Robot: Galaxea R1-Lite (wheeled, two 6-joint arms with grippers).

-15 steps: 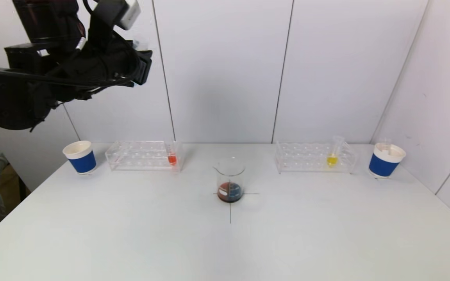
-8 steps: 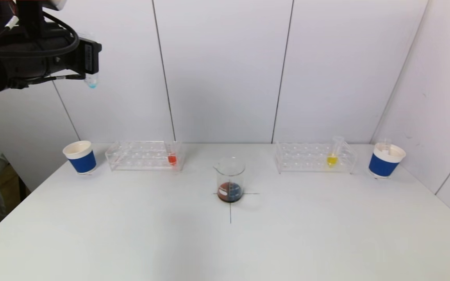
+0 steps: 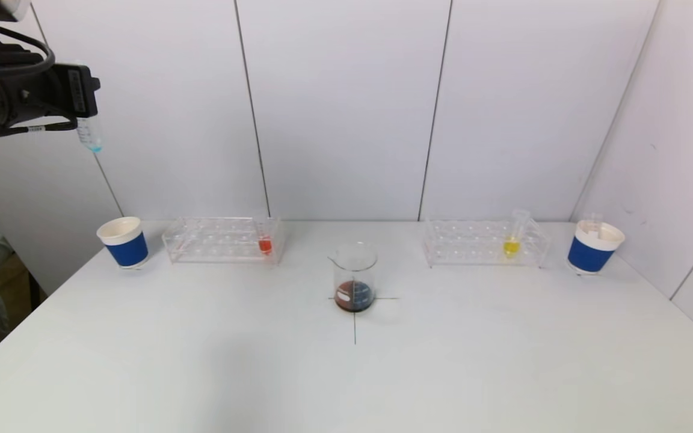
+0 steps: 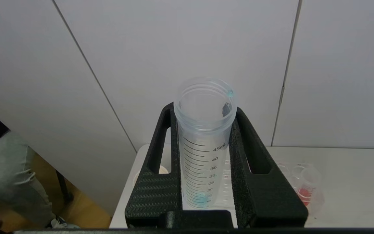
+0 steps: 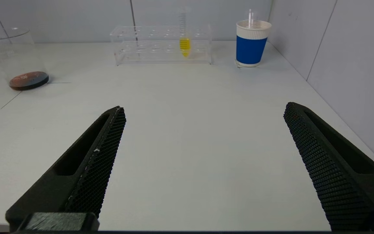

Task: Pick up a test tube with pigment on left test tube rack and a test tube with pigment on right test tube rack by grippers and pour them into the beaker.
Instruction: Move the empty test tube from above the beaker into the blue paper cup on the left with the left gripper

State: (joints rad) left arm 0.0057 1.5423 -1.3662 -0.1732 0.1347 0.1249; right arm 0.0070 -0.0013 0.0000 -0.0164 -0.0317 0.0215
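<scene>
1. The left hand is clamped on a nearly empty test tube, upright, with only a blue trace at its tip; compared with half a second ago it has moved further toward 9 o'clock and a little lower, high above the left paper cup; I judge the pour is finished and the empty tube goes to that cup.
2. The right hand stands wide apart and holds nothing, low over the tabletop toward 5 o'clock.
3. The beaker at the centre already holds dark liquid; an orange tube waits in the left rack, a yellow tube in the right rack.
4. The left wrist view shows the tube's open mouth, which the head view does not; only the right wrist view shows the right hand.
</scene>
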